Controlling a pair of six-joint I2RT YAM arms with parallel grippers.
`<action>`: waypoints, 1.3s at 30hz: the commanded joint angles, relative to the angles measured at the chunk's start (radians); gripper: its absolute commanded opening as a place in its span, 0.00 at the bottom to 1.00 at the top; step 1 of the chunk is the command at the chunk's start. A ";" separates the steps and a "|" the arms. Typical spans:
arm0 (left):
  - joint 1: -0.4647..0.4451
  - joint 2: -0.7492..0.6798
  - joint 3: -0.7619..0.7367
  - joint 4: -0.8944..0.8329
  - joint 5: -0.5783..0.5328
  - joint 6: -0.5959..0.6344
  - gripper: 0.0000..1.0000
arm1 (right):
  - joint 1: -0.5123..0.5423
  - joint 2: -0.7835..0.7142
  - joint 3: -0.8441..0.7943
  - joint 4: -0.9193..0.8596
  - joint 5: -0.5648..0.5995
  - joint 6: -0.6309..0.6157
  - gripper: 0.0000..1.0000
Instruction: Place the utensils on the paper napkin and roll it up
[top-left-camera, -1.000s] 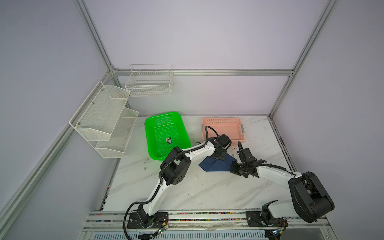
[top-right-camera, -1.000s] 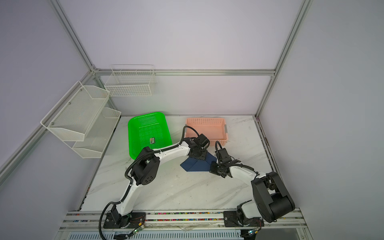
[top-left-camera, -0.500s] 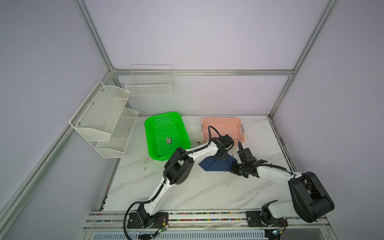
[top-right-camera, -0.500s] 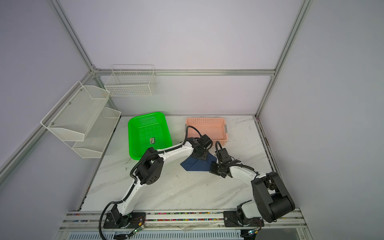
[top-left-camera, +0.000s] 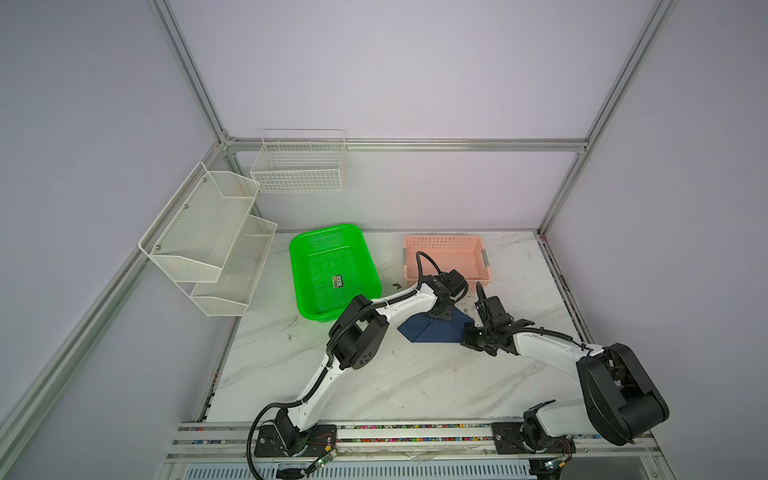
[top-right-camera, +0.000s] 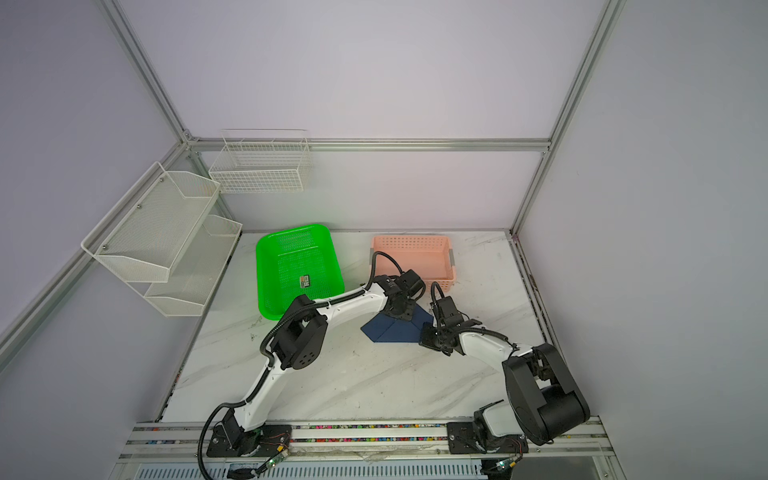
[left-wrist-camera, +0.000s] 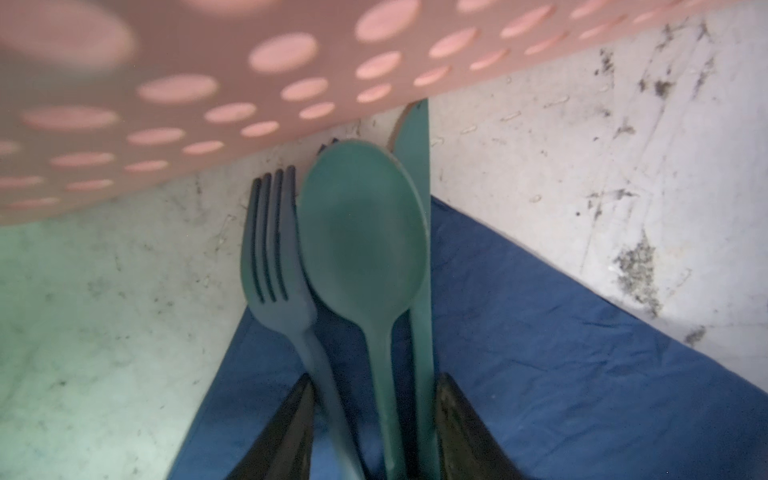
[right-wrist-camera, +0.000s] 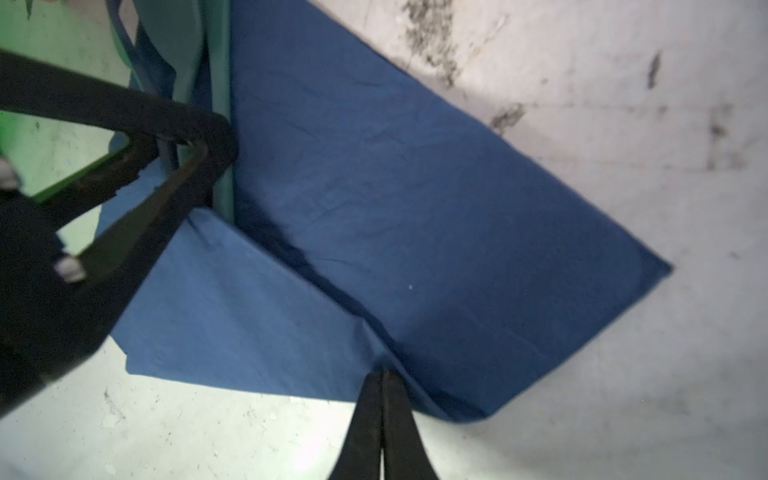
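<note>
While the marble worktop (top-left-camera: 374, 382) carries it, the navy napkin (top-left-camera: 432, 332) lies partly folded just in front of the pink basket (top-left-camera: 444, 253). The utensils (left-wrist-camera: 361, 249), a fork (left-wrist-camera: 270, 266), spoon (left-wrist-camera: 363, 241) and knife (left-wrist-camera: 415, 137), sit side by side with their heads toward the basket and their handles over the napkin. The left hand (left-wrist-camera: 374, 399) is part open around those handles. On the napkin's side away from the basket, the right hand (right-wrist-camera: 382, 374) is pinched tight on a raised fold.

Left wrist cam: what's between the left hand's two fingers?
The utensils' handles, side by side: fork, spoon, knife. They fill the gap between the left hand's fingers, above the napkin. The left wrist view shows it.
</note>
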 joint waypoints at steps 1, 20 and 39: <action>-0.013 -0.005 0.080 -0.020 0.004 0.011 0.45 | -0.005 -0.037 -0.015 -0.004 0.000 0.003 0.07; -0.013 -0.225 0.003 -0.013 0.006 -0.005 0.62 | -0.004 -0.020 -0.011 -0.007 0.010 0.005 0.07; -0.057 -0.501 -0.627 0.431 0.289 -0.034 0.49 | -0.003 0.033 0.034 -0.019 0.013 0.003 0.08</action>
